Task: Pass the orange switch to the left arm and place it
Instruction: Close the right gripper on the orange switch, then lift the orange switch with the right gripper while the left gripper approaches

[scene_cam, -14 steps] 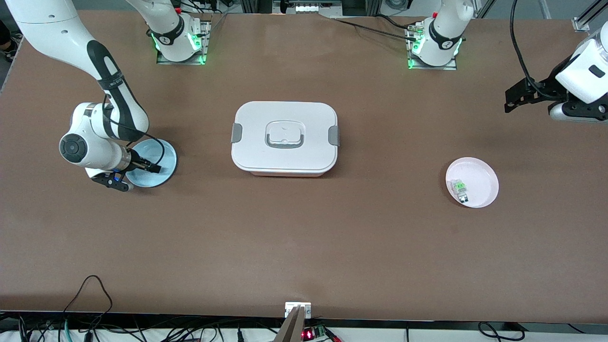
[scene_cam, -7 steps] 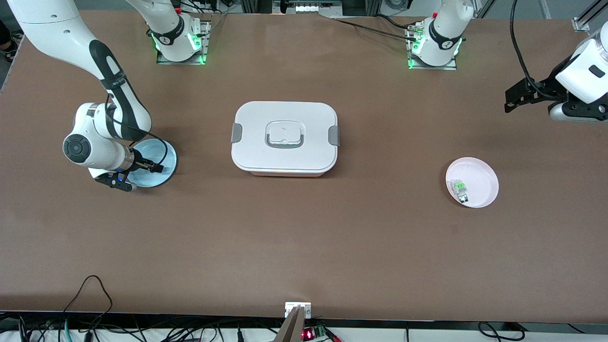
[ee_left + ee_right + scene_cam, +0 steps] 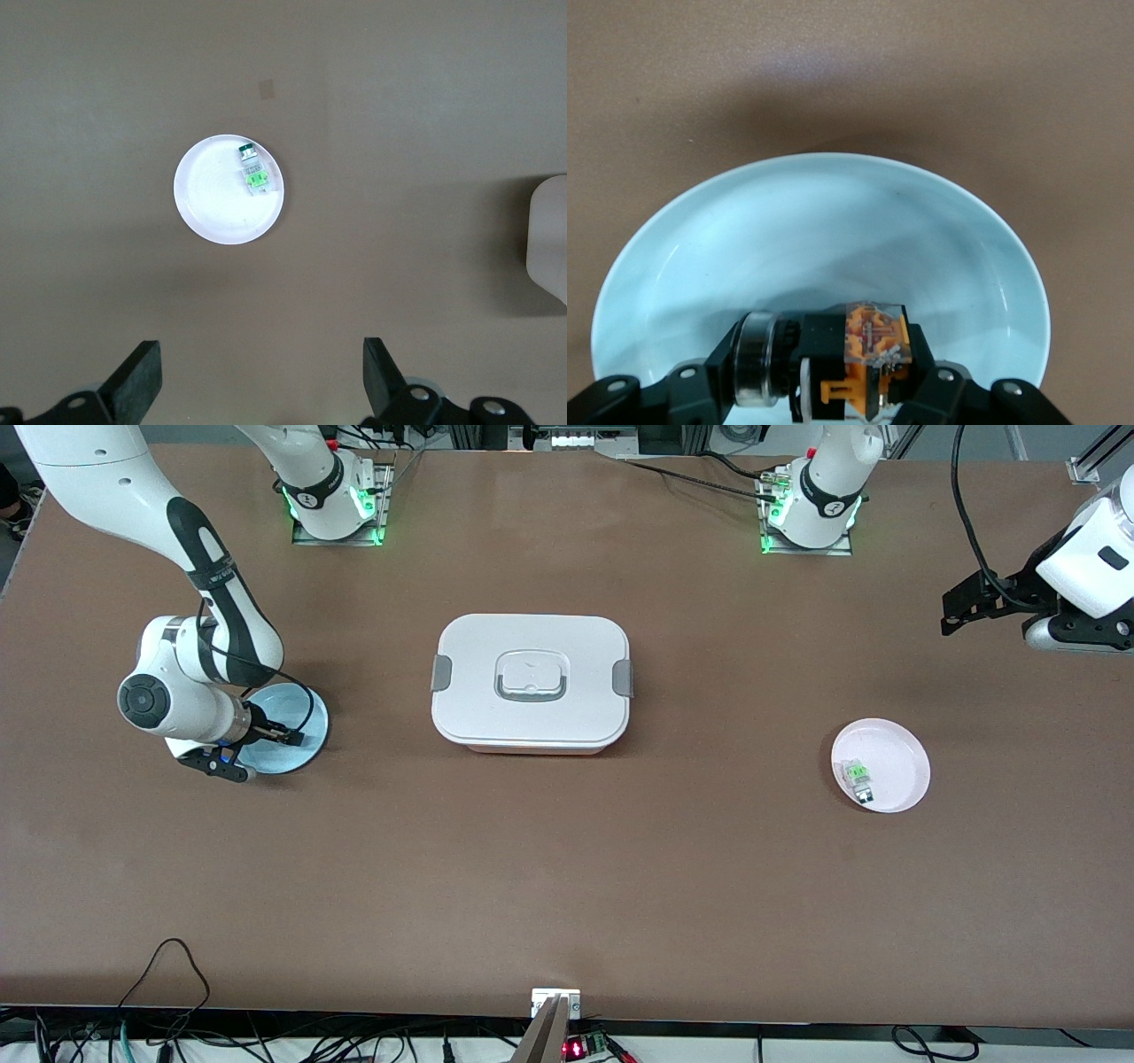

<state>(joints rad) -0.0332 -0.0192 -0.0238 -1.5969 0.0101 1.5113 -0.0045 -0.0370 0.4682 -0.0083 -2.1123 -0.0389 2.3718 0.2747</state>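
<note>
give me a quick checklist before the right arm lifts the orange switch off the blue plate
1. Right tool down at the orange switch, fingers either side: ok.
2. Fingers fully shut on the switch: cannot tell.
3. Switch in the blue plate, not yet lifted: ok.
4. Box lidded, mid-table, apart from the plate: ok, but it sits in the straight path across.
5. Left tool open, waiting high over the left arm's end of the table: ok.
6. Pink plate holds only the green switch, bare room beside it: ok.
</note>
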